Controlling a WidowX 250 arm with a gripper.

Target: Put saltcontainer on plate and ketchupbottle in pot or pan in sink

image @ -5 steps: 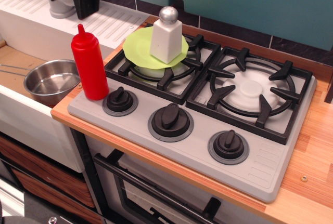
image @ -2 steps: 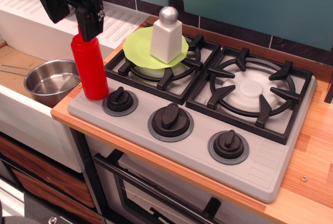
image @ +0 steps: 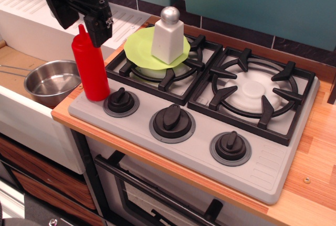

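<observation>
1. The ketchupbottle [image: 90,68] stands upright at the stove's [image: 262,158] front left corner, beside the leftmost knob [image: 121,101].
2. The black gripper [image: 84,19] hangs at the bottle's nozzle, one finger [image: 98,27] just right of the tip; it is open.
3. The saltcontainer [image: 168,36] stands upright on the plate [image: 137,45], over the left burner.
4. The pot [image: 50,82] sits in the sink [image: 21,116], left of the bottle.

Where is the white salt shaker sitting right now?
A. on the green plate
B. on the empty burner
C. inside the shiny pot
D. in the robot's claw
A, because the saltcontainer stands upright on the plate over the left burner, while the pot holds nothing and the gripper is over by the ketchupbottle.
</observation>
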